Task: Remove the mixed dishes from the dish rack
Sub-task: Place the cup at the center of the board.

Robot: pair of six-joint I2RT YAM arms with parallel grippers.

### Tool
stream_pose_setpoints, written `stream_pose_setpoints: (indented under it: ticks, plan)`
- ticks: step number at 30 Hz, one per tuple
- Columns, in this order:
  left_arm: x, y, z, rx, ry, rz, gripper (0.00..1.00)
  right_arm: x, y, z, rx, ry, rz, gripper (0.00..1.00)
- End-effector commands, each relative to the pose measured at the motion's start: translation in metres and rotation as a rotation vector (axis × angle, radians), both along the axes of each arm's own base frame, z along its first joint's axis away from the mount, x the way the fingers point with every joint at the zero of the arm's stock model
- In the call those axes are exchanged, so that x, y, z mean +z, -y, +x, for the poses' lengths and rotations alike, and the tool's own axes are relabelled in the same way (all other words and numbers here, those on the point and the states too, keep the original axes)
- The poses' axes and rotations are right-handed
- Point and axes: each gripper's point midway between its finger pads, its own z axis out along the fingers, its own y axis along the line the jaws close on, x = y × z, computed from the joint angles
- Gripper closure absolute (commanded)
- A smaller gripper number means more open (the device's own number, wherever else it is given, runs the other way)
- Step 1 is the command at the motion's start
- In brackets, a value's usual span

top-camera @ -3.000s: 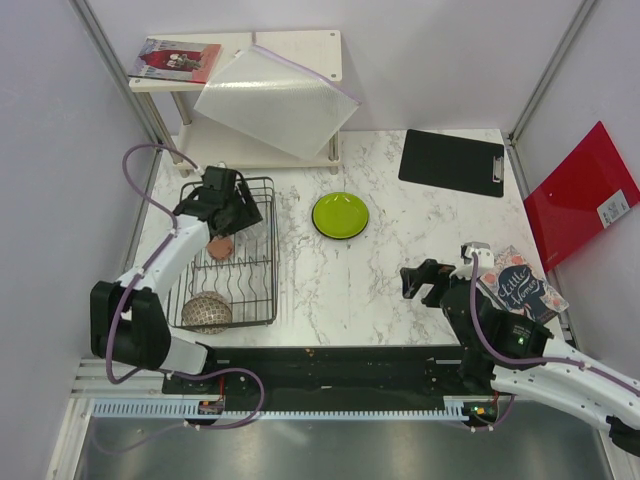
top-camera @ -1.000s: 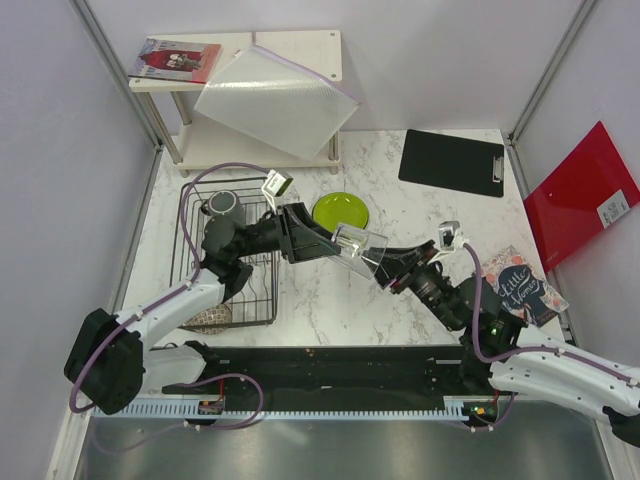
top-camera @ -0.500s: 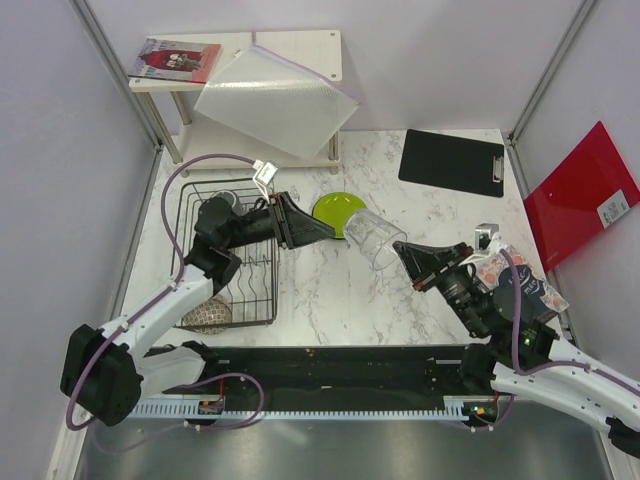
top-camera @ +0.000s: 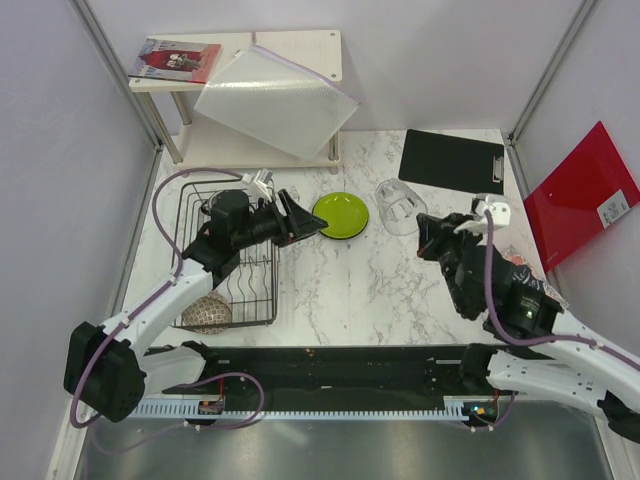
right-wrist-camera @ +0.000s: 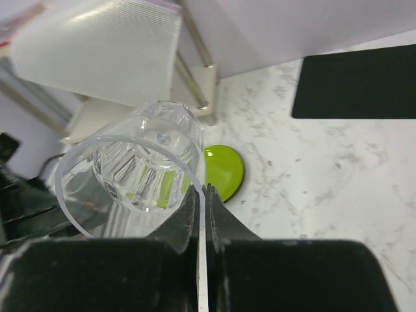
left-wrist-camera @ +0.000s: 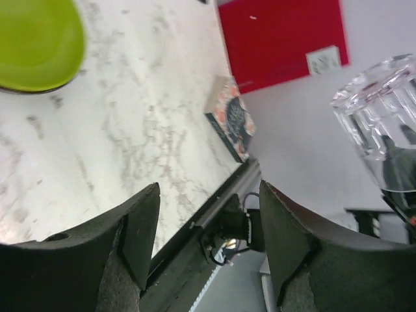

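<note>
1. Well to the left of the lime-green plate [top-camera: 341,215], the black wire dish rack [top-camera: 250,285] stands on the marble table [top-camera: 360,290]. The brown speckled bowl [top-camera: 207,313] sits in the rack's near end, the part farthest from the plate.
2. The left gripper [top-camera: 303,222] reaches out past the rack's right edge and ends close to the plate's left rim. Its fingers [left-wrist-camera: 140,227] are spread apart with nothing between them.
3. The plate lies flat on the table, outside the rack.
4. Just right of the plate, the clear glass [top-camera: 397,206] is held off the table on its side. Its base points away from the right gripper [right-wrist-camera: 201,201] and its mouth faces it.
5. The right gripper, further right of the plate, is clamped on the glass's rim, with one finger inside the wall and one outside.
6. Behind the plate stands a white shelf [top-camera: 320,45] with a translucent sheet [top-camera: 275,100] leaning on it.
7. Right of and behind the plate lies a black clipboard [top-camera: 452,160].
8. Far right of the plate, a red folder [top-camera: 580,195] rests against the wall.
</note>
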Motion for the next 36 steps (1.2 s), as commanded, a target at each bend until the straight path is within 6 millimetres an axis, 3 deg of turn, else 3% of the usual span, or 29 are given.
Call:
stream_pose_setpoints:
  ticks: [1, 2, 3, 4, 6, 7, 8, 10, 13, 14, 15, 17, 20, 25, 32, 34, 36]
  plan:
    - [-0.019, -0.034, 0.015, 0.197, -0.068, 0.179, 0.32, -0.012, 0.035, 0.038, -0.283, -0.124, -0.192, 1.0]
    - [-0.019, -0.037, 0.018, 0.219, -0.074, 0.192, 0.32, -0.014, 0.027, 0.047, -0.223, -0.171, -0.18, 1.0]
    - [-0.025, -0.04, 0.014, 0.225, -0.104, 0.213, 0.32, -0.033, 0.019, 0.065, -0.203, -0.241, -0.185, 1.0]
    - [-0.025, -0.041, 0.014, 0.23, -0.107, 0.22, 0.33, -0.042, 0.045, 0.085, -0.271, -0.288, -0.155, 1.0]
    - [-0.025, -0.044, 0.01, 0.233, -0.107, 0.225, 0.33, -0.07, 0.042, 0.11, -0.216, -0.392, -0.108, 1.0]
    - [-0.027, -0.045, 0.008, 0.23, -0.11, 0.225, 0.33, -0.079, 0.066, 0.125, -0.278, -0.428, -0.079, 1.0]
    - [-0.026, -0.045, 0.006, 0.226, -0.108, 0.222, 0.33, -0.095, 0.062, 0.139, -0.235, -0.496, -0.052, 1.0]
    - [-0.026, -0.046, 0.0, 0.217, -0.105, 0.215, 0.34, -0.108, 0.082, 0.158, -0.269, -0.556, 0.013, 1.0]
    - [-0.026, -0.047, -0.008, 0.205, -0.103, 0.21, 0.34, -0.133, 0.091, 0.181, -0.293, -0.664, 0.058, 1.0]
    - [-0.028, -0.049, -0.009, 0.21, -0.106, 0.214, 0.34, -0.149, 0.09, 0.19, -0.286, -0.712, 0.071, 1.0]
    - [-0.03, -0.051, -0.01, 0.216, -0.111, 0.219, 0.33, -0.158, 0.085, 0.192, -0.243, -0.748, 0.109, 1.0]
    - [-0.034, -0.054, -0.013, 0.222, -0.114, 0.23, 0.32, -0.183, 0.098, 0.199, -0.279, -0.811, 0.152, 1.0]
    - [-0.042, -0.055, -0.016, 0.215, -0.126, 0.24, 0.32, -0.198, 0.111, 0.203, -0.33, -0.845, 0.121, 1.0]
    - [-0.048, -0.054, -0.017, 0.199, -0.131, 0.257, 0.32, -0.213, 0.136, 0.204, -0.412, -0.905, 0.02, 1.0]
    - [-0.057, -0.05, -0.019, 0.157, -0.144, 0.273, 0.32, -0.223, 0.137, 0.202, -0.403, -0.928, 0.018, 1.0]
    - [-0.055, -0.045, -0.022, 0.119, -0.136, 0.264, 0.32, -0.221, 0.136, 0.201, -0.397, -0.923, 0.017, 0.94]
    - [-0.053, -0.043, -0.023, 0.1, -0.117, 0.261, 0.31, -0.214, 0.134, 0.201, -0.385, -0.904, 0.028, 0.74]
